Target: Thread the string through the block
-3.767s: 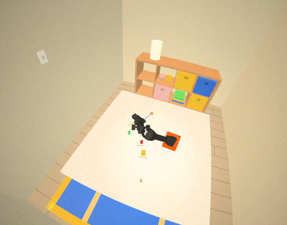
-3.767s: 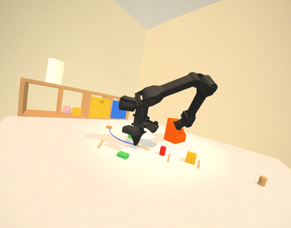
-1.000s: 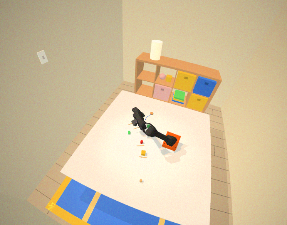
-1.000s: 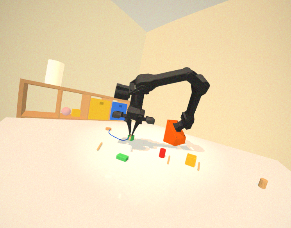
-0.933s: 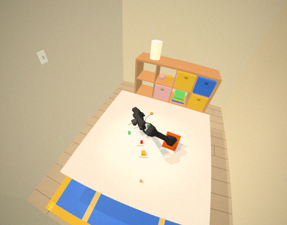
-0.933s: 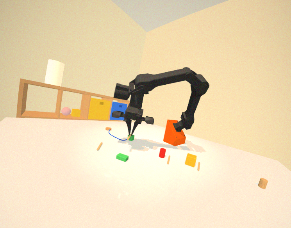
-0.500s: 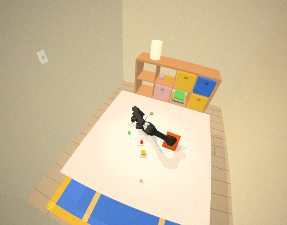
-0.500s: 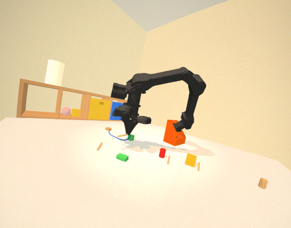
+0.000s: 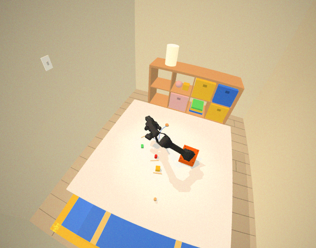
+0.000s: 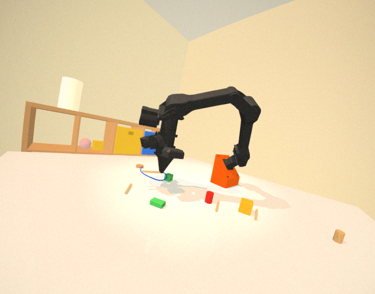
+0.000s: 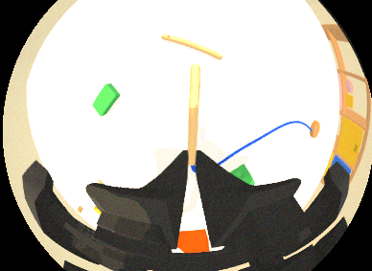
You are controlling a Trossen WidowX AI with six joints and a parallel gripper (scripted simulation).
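My gripper (image 10: 162,171) (image 11: 192,155) is shut on the end of the string's stick, above the table. The stick (image 10: 151,171) (image 11: 194,94) points out from the fingertips, roughly level in the exterior view. The blue string (image 10: 160,179) (image 11: 295,122) hangs in a slack curve from the gripper to the round wooden button (image 9: 166,125) (image 10: 139,166) (image 11: 314,129). A yellow-orange block (image 9: 158,168) (image 10: 245,206) stands on the table well away from the gripper. No hole shows in it, so I cannot tell if it is the holed block. The top view hides my fingertips behind the arm.
A green cube (image 10: 168,177) (image 11: 243,175) lies near the gripper. A flat green block (image 9: 142,146) (image 10: 157,202) (image 11: 105,100), red cylinder (image 9: 155,156) (image 10: 209,197) and wooden cylinder (image 9: 155,198) (image 10: 339,236) are on the table. One loose stick (image 10: 128,188) (image 11: 192,45) lies beyond the held stick; two others lie near the red and yellow-orange pieces.
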